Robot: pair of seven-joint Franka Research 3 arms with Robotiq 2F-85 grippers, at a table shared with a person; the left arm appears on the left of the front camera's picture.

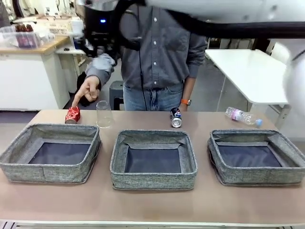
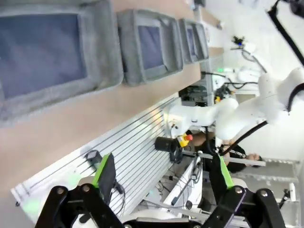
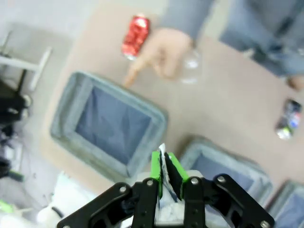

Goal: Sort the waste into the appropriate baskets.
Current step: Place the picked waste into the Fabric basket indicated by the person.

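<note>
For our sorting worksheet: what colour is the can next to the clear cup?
Red. The can shows best in the front view.

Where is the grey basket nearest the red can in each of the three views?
Front view: left basket, lower left, with the red can behind its far rim.
Left wrist view: upper left, the largest of the three.
Right wrist view: left of centre, below the person's pointing hand.
Shared landmark: the middle basket beside it.
</note>
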